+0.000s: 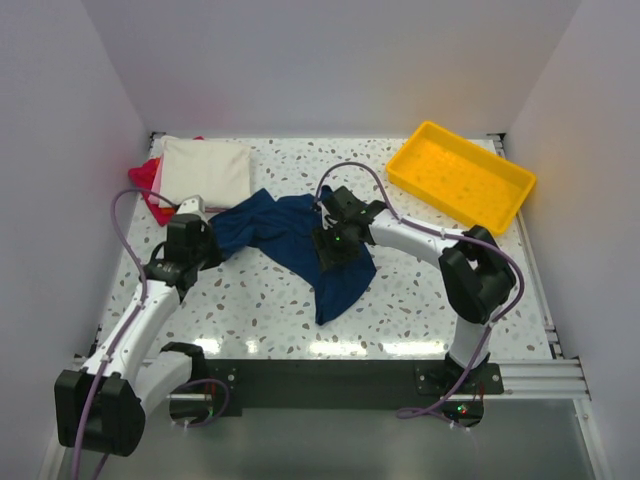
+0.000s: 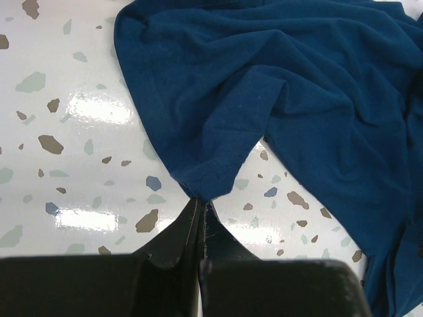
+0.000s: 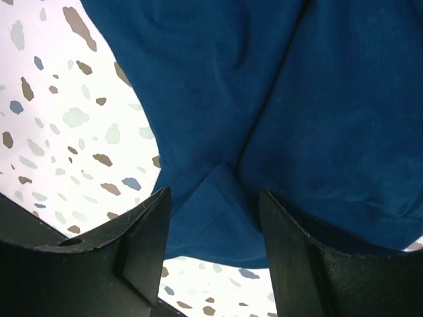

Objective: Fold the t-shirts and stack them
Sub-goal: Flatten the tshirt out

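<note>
The navy shirt [image 1: 300,245] is spread crumpled mid-table [image 1: 420,290]. Its hem is clamped by the left gripper [image 2: 200,203]; the right gripper [image 3: 213,198] is closing its jaws on the cloth.

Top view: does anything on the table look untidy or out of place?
Yes. The navy t-shirt lies crumpled and twisted across the middle of the table, not spread flat. The left gripper is shut on one corner of it. The yellow tray sits at an angle to the table edge.
</note>
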### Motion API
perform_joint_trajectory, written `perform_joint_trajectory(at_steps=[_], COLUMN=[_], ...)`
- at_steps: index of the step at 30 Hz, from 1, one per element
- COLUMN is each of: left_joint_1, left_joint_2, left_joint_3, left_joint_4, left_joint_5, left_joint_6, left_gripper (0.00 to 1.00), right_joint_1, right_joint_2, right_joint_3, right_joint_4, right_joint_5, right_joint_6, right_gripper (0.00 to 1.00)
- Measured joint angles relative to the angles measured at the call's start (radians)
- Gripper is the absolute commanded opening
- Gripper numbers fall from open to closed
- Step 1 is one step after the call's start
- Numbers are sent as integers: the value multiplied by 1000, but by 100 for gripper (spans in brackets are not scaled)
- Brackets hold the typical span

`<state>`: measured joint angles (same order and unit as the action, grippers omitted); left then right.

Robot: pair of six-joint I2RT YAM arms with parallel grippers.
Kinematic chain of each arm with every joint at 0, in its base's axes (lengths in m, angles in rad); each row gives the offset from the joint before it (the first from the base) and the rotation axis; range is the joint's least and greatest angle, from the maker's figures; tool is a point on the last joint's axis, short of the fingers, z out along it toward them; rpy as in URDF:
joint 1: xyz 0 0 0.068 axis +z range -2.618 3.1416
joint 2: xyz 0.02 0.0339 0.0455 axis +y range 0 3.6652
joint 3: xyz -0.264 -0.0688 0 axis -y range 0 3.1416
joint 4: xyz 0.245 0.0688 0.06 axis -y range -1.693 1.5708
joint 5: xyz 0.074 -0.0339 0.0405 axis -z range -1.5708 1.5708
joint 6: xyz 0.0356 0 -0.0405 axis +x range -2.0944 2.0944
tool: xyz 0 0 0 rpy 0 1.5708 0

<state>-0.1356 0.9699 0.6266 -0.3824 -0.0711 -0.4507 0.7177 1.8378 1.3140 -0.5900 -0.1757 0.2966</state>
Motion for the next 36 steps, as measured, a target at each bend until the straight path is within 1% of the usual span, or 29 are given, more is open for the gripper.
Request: perform_joint_trajectory(at_steps=[4,5,10,13,14,15,22,25,26,32,34,36], left_joint_1=[0,0,0,0,0,0,0,0,0,0,0,4], left_joint_2=[-9,-11,-27,-37,-39,-41,-42,-43,-43,-32,3,67], left_joint_3=[0,0,0,-2,-3,-3,-3,-3,-3,6,46,131], left_joint_4=[-1,-2,-4,-4,-5,-5,-5,-5,-5,-10,-27,-42], left_joint_5=[-1,-2,-8,-10,-11,-11,-11,-12,-12,-55,-81,-109], left_joint_6=[0,0,0,0,0,0,0,0,0,0,2,11], left_gripper=[0,0,0,0,0,0,0,0,0,0,0,0], right_joint_1=[0,0,0,0,0,0,0,0,0,-21,-58,-125], right_joint_2=[15,22,41,41,41,41,79,91,92,84,64,19], right_joint_3=[0,0,-2,-2,-2,-2,-2,-7,-8,14,55,111], right_joint_4=[9,8,0,-2,-2,-3,-17,-19,-25,-73,-113,-140], right_joint_5=[-30,-37,-76,-89,-91,-97,-105,-105,-103,-89,-84,-80], right_joint_6=[-47,-56,-100,-116,-121,-126,-144,-152,-153,-151,-148,-145], right_gripper=[55,52,45,35,30,28,22,8,1,0,0,0])
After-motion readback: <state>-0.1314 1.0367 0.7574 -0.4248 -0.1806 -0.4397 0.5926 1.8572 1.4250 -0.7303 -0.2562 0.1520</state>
